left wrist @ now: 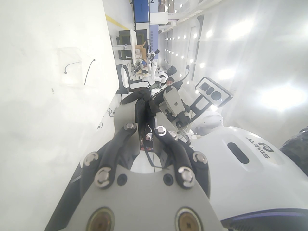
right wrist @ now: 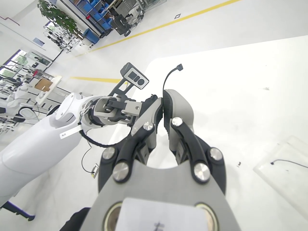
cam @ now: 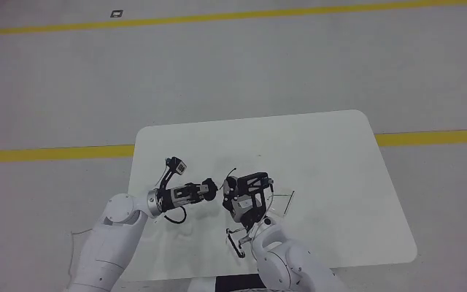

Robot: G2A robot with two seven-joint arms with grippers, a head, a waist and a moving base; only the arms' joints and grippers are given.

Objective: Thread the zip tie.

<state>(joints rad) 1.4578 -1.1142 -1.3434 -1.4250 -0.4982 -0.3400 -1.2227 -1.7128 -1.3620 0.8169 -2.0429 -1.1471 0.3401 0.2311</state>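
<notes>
Pinching the thin, curved black zip tie [right wrist: 165, 79], the right gripper [right wrist: 163, 104] pressed its ribbed pads [right wrist: 169, 111] together; the left gripper [left wrist: 144, 102] was closed, contents unclear.

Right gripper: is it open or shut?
Shut: the right gripper pinches the black zip tie, whose head sticks out beyond its closed fingers.

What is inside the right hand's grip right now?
A black zip tie: its head end curves up out of the shut right hand. The stretch pinched inside is covered, so its tail cannot be seen.
</notes>
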